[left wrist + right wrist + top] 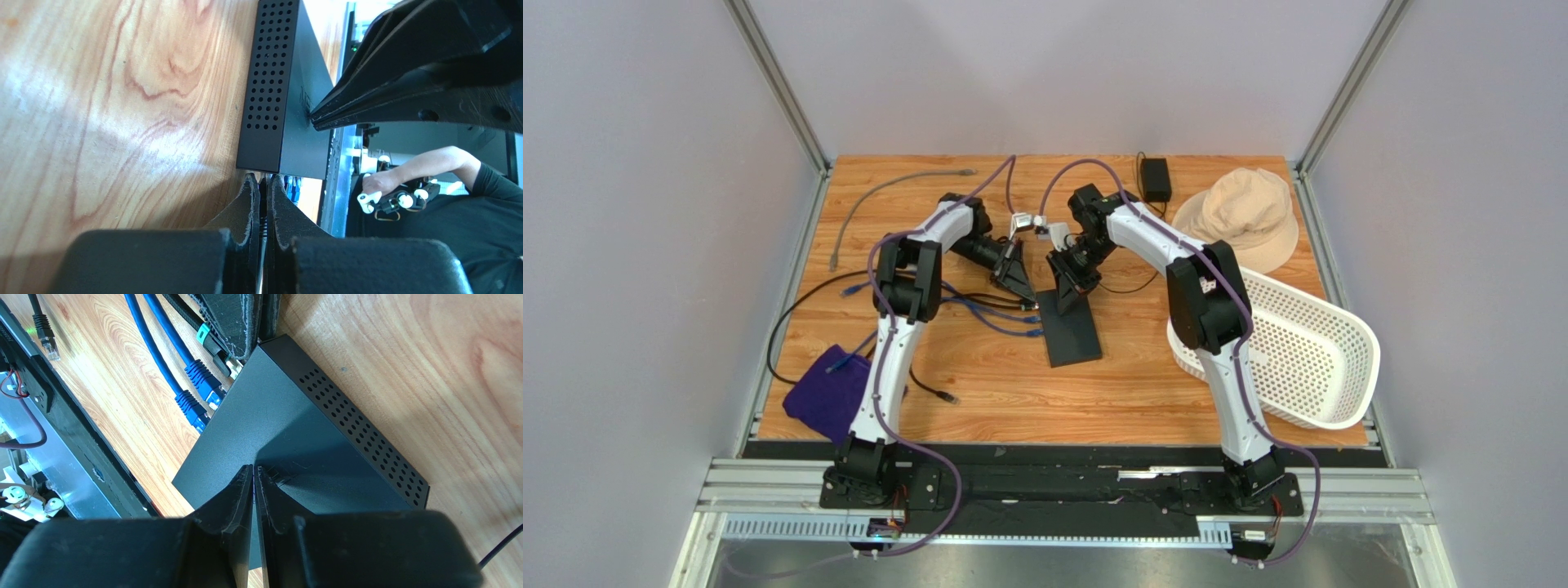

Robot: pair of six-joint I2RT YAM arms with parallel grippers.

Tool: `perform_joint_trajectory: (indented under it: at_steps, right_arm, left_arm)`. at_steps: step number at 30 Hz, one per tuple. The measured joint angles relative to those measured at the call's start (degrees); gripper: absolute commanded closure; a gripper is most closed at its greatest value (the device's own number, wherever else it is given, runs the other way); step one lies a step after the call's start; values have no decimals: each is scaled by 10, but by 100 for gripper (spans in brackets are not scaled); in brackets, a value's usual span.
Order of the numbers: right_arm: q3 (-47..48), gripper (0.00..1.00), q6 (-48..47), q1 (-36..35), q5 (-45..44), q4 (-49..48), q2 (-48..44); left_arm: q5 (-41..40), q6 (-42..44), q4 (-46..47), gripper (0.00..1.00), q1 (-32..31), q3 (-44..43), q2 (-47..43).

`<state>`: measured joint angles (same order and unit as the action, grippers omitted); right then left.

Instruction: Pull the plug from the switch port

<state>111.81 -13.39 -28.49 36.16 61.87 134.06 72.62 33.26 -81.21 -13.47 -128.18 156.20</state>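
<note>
- The switch [1071, 328] lay flat mid-surface [1161, 392], with bare wood open along its near end and right side.
- Black plug [215, 346] with a green tab sat at its socket edge, next to two blue plugs [199, 376].
- Left gripper [264, 184] was clamped on that plug.
- Right gripper [253, 473] had its fingers pressed together, tips resting on the switch's top.
- A white basket [1308, 349] crowded the surface's right edge.

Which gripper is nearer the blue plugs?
Left. The left gripper grips the black cable at the port edge beside the blue plugs; the right gripper rests on the switch top.
</note>
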Motion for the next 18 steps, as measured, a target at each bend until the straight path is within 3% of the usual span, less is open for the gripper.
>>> perform_joint_trajectory:
  at_steps: [6,13,18]
  right_arm:
    - [0,85,0,-2,-2,-7,0]
    - [0,85,0,-2,-3,-7,0]
    - [0,84,0,-3,-3,-7,0]
  left_arm:
    - [-16,-9,-16,100,0,-43,16]
    - [17,12,18,100,15,46,-15]
    - [-2,12,12,100,21,39,-17]
